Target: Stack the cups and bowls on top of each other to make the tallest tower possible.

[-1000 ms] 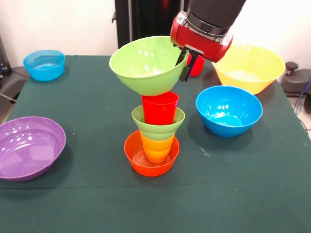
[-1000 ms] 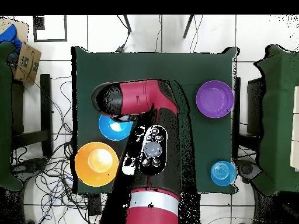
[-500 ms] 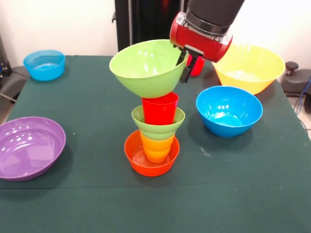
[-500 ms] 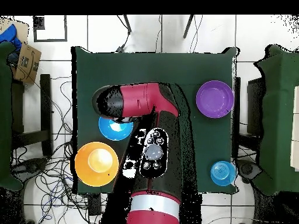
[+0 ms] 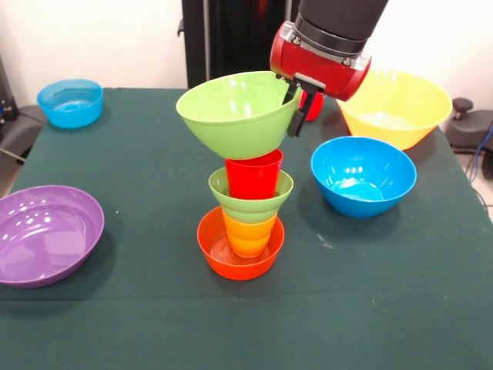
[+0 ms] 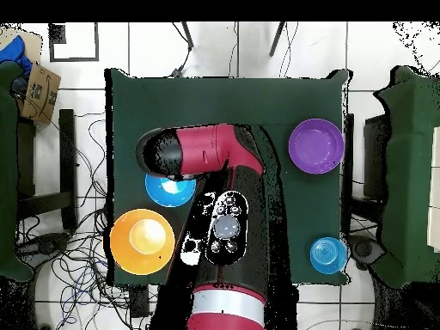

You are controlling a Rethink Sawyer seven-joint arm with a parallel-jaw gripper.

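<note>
Tower (image 5: 245, 223): 4 pieces nested at the middle of the green surface (image 5: 385, 308). From the bottom: small orange bowl (image 5: 240, 250), yellow-orange cup (image 5: 249, 231), small green bowl (image 5: 251, 196), red cup (image 5: 253, 173).

Large green bowl (image 5: 239, 112): held in the air directly over the red cup, tilted, its base at or just above the cup's rim; contact cannot be told.

Claw (image 5: 296, 112): pinching the large green bowl's rim on the side toward the yellow bowl, 1 dark finger (image 5: 296, 122) down the outer wall. Red and black arm (image 6: 210, 150) covers the stack in the overhead view.

Other bowls, all resting on the surface:
- Medium blue bowl (image 5: 363, 176), beside the tower, apart from it.
- Large yellow bowl (image 5: 394, 106), behind the medium blue one.
- Small blue bowl (image 5: 70, 102), at a far corner.
- Wide purple bowl (image 5: 45, 233), near the edge, well apart from the tower.

A further red object shows behind the claw, mostly hidden.
</note>
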